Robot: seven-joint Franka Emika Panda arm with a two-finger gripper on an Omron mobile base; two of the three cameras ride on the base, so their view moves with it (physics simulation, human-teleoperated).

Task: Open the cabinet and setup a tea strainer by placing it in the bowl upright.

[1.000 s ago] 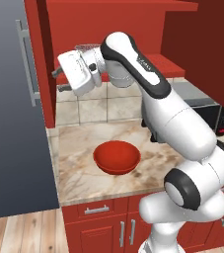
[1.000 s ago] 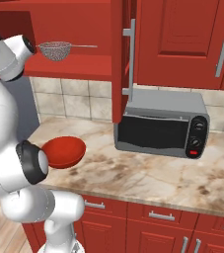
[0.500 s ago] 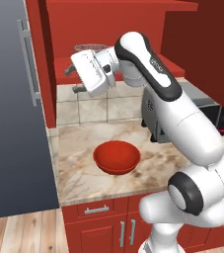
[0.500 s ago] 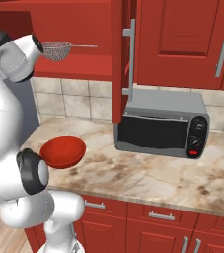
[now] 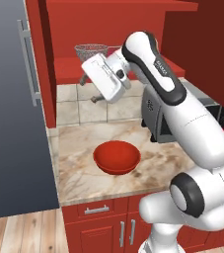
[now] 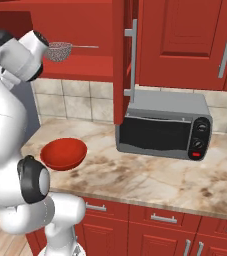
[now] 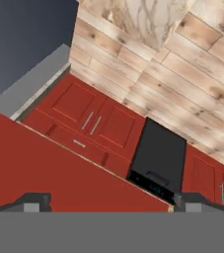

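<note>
The cabinet stands with its doors swung out. On its lower shelf sits the tea strainer, mesh cup upright, its thin handle running to the right in the right base view. The red bowl rests on the marble counter below. My gripper hangs just under and in front of the shelf's edge, a little below the strainer and apart from it. It is open, fingertips far apart with nothing between them, facing a red surface and the floor beyond.
A dark microwave stands on the counter right of the bowl. The open door juts out edge-on above it, bar handle showing. A tall grey fridge borders the counter's left. Drawers lie below.
The hand has swung to the right, from the left door's edge to beneath the strainer's shelf. Strainer, bowl and doors have stayed put.
</note>
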